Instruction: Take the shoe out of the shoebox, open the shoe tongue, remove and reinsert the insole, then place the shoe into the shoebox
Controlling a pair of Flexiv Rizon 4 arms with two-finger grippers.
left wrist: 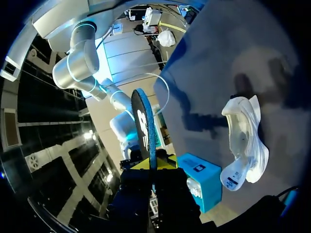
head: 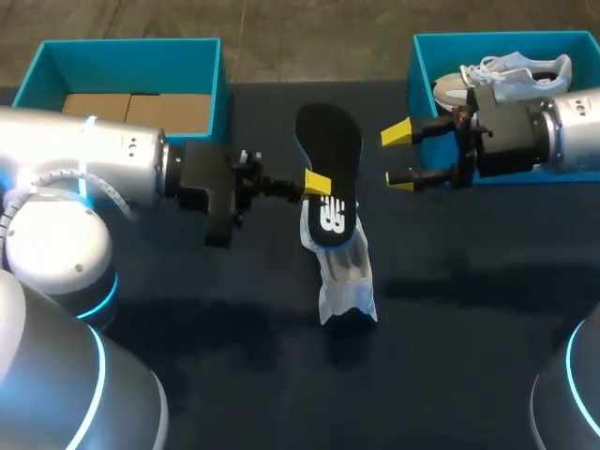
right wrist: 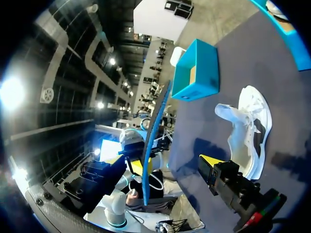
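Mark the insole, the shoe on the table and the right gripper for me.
insole (head: 330,150): head view, middle of its dark face.
shoe on the table (head: 345,277): head view, on its white upper.
right gripper (head: 398,157): head view, midway between its two yellow tips, which stand apart.

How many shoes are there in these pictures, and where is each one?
2. One white shoe lies on the table near the middle. The second shoe sits inside the blue box on the right. No other shows.
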